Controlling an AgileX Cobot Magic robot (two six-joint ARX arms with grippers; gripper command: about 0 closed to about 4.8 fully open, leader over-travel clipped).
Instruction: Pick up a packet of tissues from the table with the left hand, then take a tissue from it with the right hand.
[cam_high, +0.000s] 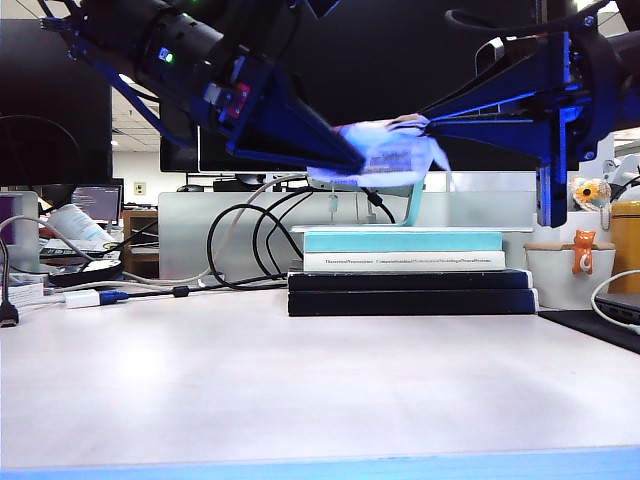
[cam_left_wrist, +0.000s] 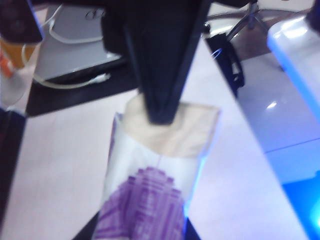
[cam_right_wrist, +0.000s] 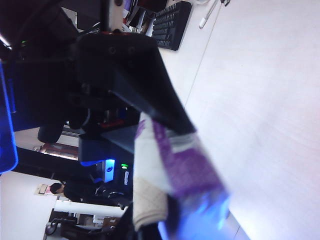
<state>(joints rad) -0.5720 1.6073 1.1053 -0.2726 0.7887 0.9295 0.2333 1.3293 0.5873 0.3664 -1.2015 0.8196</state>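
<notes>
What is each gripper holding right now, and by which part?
The left gripper holds the packet of tissues by its purple end, above the books. The right gripper is shut on the tissue at the packet's open end.

Two robot arms meet above the white flat table (cam_high: 300, 380), each ending in one wedge-shaped end effector: the black left end effector (cam_high: 345, 160) and the black-and-blue right end effector (cam_high: 432, 125). Between them hangs one white-and-purple soft plastic packet of tissues (cam_high: 385, 155). One cream-white paper tissue (cam_left_wrist: 172, 131) shows at its opening. Four stacked books (cam_high: 405, 270) lie behind.
</notes>
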